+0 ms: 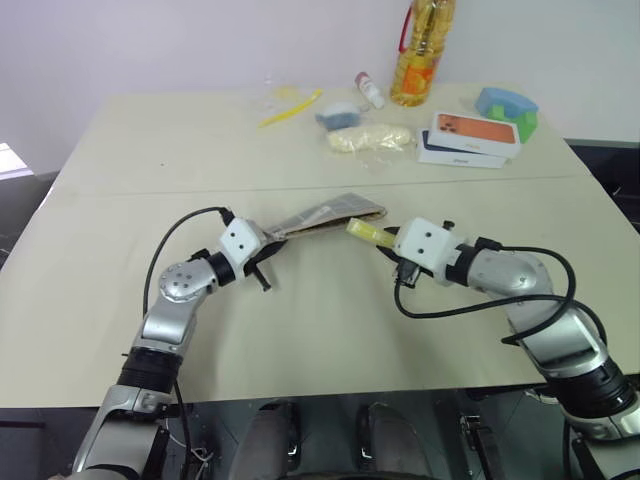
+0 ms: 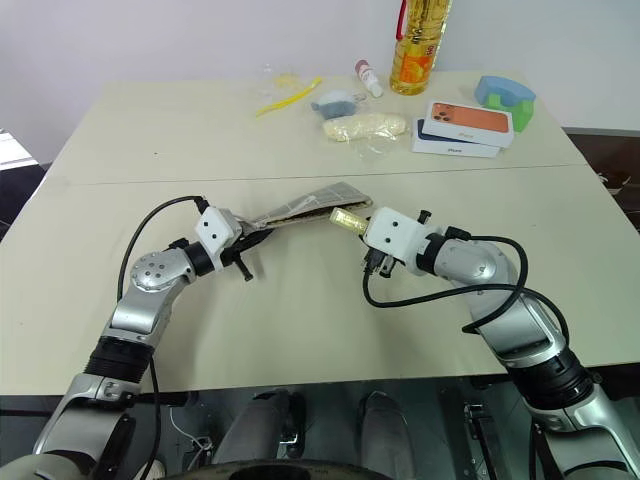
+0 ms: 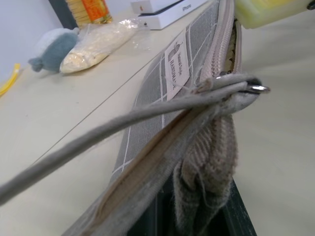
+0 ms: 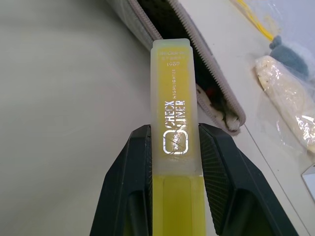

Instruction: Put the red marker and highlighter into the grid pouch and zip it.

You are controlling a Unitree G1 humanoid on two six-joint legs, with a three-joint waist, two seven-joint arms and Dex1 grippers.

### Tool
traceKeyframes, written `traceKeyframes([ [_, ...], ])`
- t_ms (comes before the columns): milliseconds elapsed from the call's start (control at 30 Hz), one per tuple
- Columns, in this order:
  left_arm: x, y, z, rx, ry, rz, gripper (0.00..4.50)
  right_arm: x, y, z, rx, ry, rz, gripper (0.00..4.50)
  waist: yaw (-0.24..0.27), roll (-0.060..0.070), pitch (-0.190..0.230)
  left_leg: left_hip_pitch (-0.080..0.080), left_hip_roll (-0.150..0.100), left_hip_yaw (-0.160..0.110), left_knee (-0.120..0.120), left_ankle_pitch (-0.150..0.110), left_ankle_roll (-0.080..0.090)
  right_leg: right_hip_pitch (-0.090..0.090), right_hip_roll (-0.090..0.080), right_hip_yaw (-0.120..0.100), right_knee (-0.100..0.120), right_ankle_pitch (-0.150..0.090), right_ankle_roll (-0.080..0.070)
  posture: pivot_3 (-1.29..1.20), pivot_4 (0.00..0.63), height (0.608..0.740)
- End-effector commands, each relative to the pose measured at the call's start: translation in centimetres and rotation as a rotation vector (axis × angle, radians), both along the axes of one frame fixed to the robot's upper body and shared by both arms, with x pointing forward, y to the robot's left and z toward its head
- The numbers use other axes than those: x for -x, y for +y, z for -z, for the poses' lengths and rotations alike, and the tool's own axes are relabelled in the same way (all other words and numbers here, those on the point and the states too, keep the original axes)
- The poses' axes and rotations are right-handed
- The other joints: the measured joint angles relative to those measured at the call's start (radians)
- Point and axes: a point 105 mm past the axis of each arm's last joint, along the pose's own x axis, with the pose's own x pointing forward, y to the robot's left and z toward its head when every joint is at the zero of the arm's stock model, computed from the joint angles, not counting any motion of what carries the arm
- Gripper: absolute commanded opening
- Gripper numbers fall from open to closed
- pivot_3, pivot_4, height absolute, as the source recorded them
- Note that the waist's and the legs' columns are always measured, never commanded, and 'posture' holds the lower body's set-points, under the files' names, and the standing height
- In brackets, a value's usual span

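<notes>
L claw [image 1: 268, 238] is clamped tight on one end of the flat grey grid-lined fabric pouch [image 1: 330, 214], lifting it off the beige worktop [image 1: 320, 320], zip open. R claw [image 4: 173, 147] grips the chunky yellow highlighter [image 4: 173, 113], tip at pouch mouth.
</notes>
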Motion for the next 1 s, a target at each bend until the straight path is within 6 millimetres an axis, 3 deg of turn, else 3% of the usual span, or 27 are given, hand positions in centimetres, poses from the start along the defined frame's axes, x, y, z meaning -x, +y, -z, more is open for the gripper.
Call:
traceKeyframes([
  [33,0.3,0.1,-0.7,-0.006,-0.043,0.014,0.0,-0.2,-0.3,-2.0,-0.027,-0.06,0.014,0.81,0.0,0.0,0.0,0.0,0.0,0.0,0.0,0.0,0.0,0.0,0.0,0.0,0.0,0.0,0.0,0.0,0.15,0.74],
  [300,0.5,0.1,-0.5,-0.028,-0.046,0.025,0.0,-0.1,-0.5,-2.2,-0.062,-0.033,0.029,0.81,0.0,0.0,0.0,0.0,0.0,0.0,0.0,0.0,0.0,0.0,0.0,0.0,0.0,0.0,0.0,0.0,0.15,0.74],
  [567,1.0,-0.4,-0.8,-0.059,-0.076,0.072,0.0,-0.4,-1.1,-1.6,0.083,-0.049,0.036,0.81,0.0,0.0,0.0,0.0,0.0,0.0,0.0,0.0,0.0,0.0,0.0,0.0,0.0,0.0,0.0,0.0,0.15,0.74],
  [833,2.5,-1.8,-1.0,-0.139,-0.102,0.206,0.0,0.8,2.3,-1.7,0.279,-0.136,-0.163,0.81,-0.001,0.0,0.0,0.0,0.0,0.0,0.0,0.0,0.0,0.0,0.0,0.0,0.0,0.0,0.0,0.0,0.15,0.74],
  [1000,2.9,-2.5,-1.2,-0.143,-0.098,0.251,0.0,1.5,4.7,-1.6,0.308,-0.167,-0.272,0.81,0.0,0.0,0.0,0.0,0.0,0.0,0.0,0.0,0.0,0.0,0.0,0.0,0.0,0.0,0.0,0.0,0.15,0.74],
])
